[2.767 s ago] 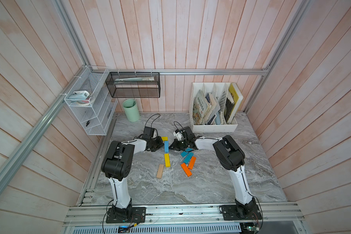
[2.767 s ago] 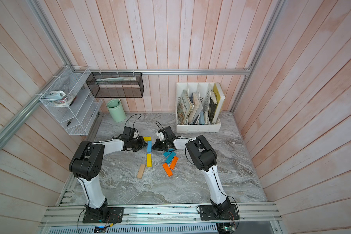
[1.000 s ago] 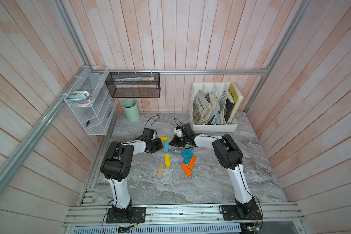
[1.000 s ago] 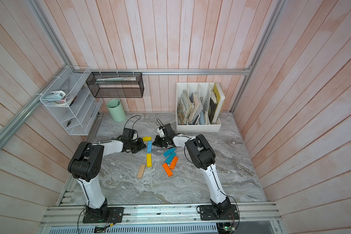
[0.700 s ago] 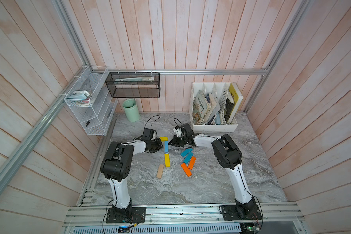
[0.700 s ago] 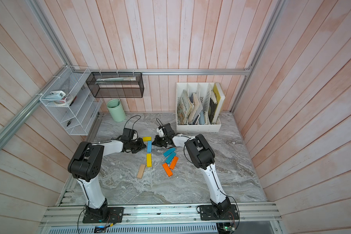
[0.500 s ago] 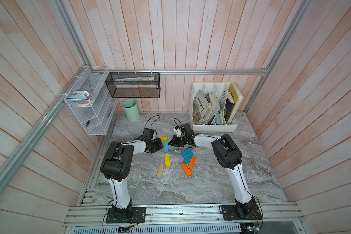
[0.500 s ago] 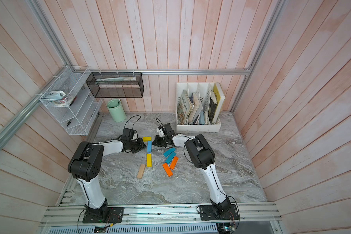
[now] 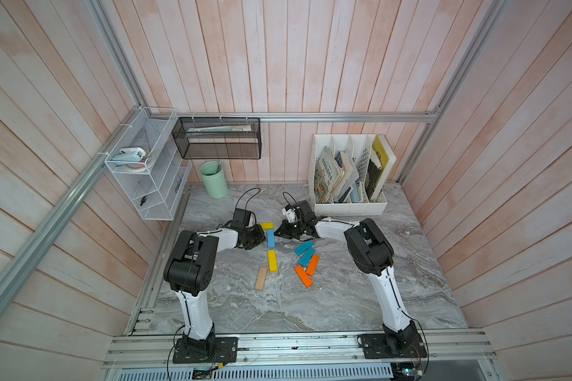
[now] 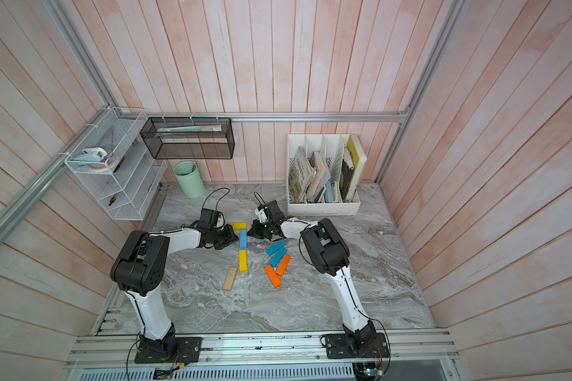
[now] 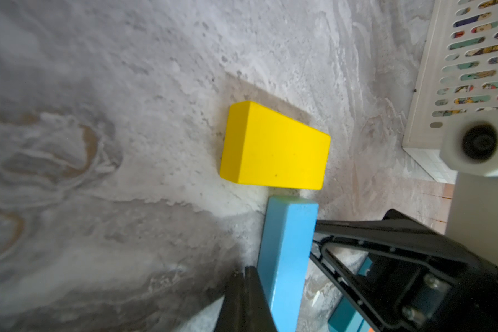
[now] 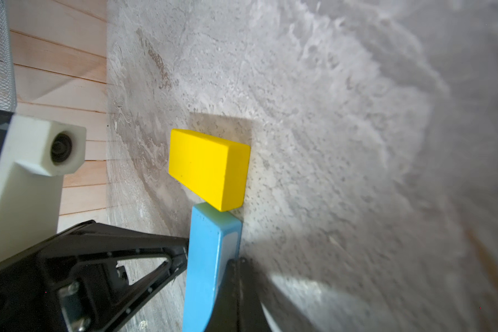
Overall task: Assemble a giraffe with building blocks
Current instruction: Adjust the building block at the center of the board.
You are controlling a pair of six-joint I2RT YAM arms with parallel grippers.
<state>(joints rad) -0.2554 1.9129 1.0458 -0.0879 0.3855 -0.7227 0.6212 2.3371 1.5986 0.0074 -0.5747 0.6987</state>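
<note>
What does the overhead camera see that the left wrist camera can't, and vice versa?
Only a top view shows the tan block, long yellow block, green cup and black mesh basket. Only the left wrist view shows up close the blue block's end beside the short yellow block. Both show those two blocks and the white book rack.

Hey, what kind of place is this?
Likely a mock study or office desk nook: a white file rack of books, wire shelves on the wall, a green cup on the tabletop.
</note>
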